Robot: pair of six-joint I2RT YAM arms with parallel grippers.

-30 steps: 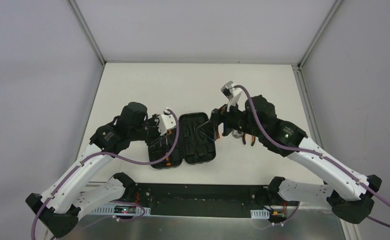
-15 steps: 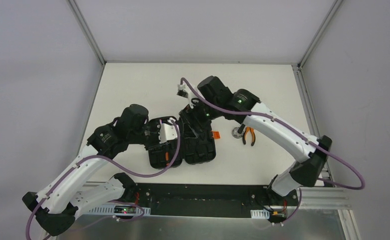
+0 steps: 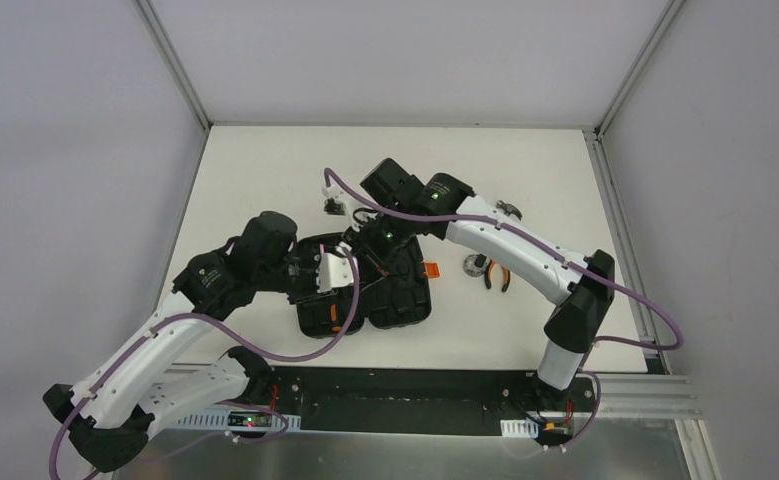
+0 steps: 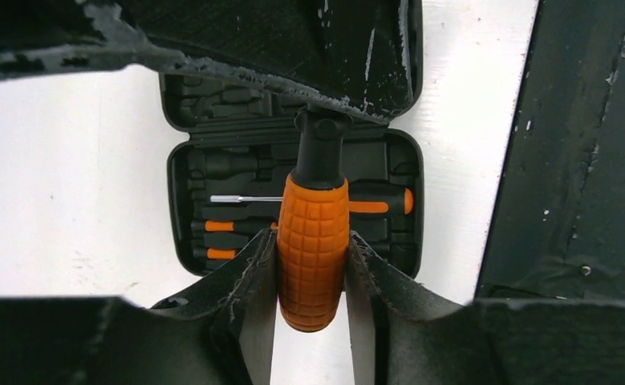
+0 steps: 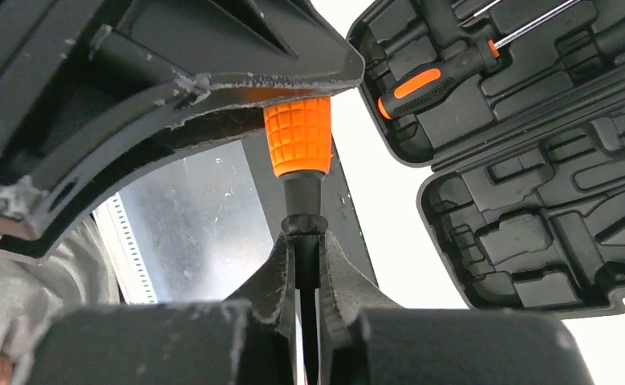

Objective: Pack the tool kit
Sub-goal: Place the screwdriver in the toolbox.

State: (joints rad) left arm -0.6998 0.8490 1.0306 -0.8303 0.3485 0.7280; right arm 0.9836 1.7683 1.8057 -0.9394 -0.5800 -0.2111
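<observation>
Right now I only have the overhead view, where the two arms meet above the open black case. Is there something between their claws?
Observer: Yes. The left wrist camera shows the left gripper clamped on a chunky orange handle with a grid pattern.
Operator: And the other arm, is it just nearby?
Observer: No. The right wrist camera shows the right gripper shut on the black neck of that same tool.
Operator: Is anything in the case?
Observer: Yes. The case holds an orange-and-black screwdriver lying in a slot, with smaller drivers beside it.
</observation>
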